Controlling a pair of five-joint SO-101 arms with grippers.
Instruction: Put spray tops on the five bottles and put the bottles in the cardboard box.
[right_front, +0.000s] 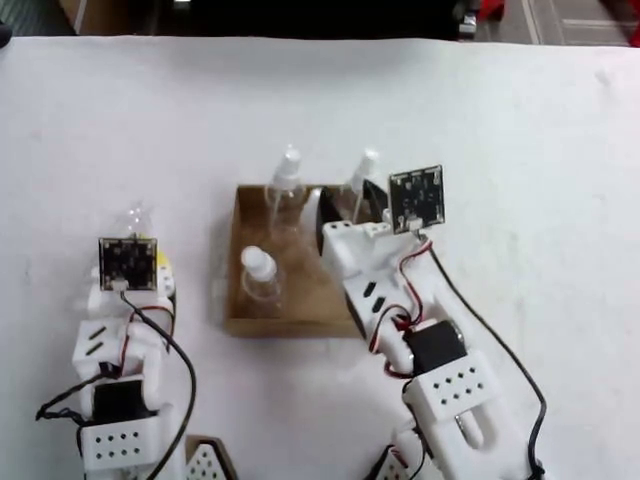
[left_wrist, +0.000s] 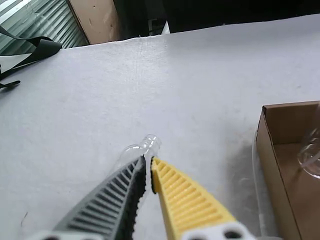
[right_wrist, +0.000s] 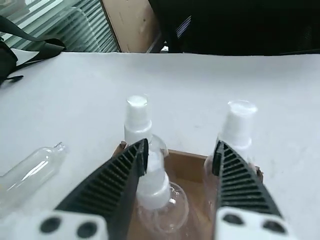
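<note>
The cardboard box (right_front: 300, 292) sits mid-table and holds four clear bottles with white spray tops: two at its far wall (right_front: 287, 185) (right_front: 362, 182) and two nearer (right_front: 260, 275). My right gripper (right_wrist: 181, 147) hovers open over the box (right_wrist: 190, 162), by the far right capped bottle; the other three (right_wrist: 137, 120) (right_wrist: 237, 125) stand to its left. A topless clear bottle (left_wrist: 142, 147) lies on the cloth left of the box (left_wrist: 280, 150). My left gripper (left_wrist: 150, 162) is shut, its tips just over that bottle's neck. The same bottle (right_front: 135, 220) (right_wrist: 30, 170) lies ahead of the left arm.
White cloth covers the table (right_front: 500, 120), with free room to the right and behind the box. A black strap (left_wrist: 30, 52) lies off the far left edge. A brown cardboard piece (right_front: 215, 455) sits at the near edge between the arm bases.
</note>
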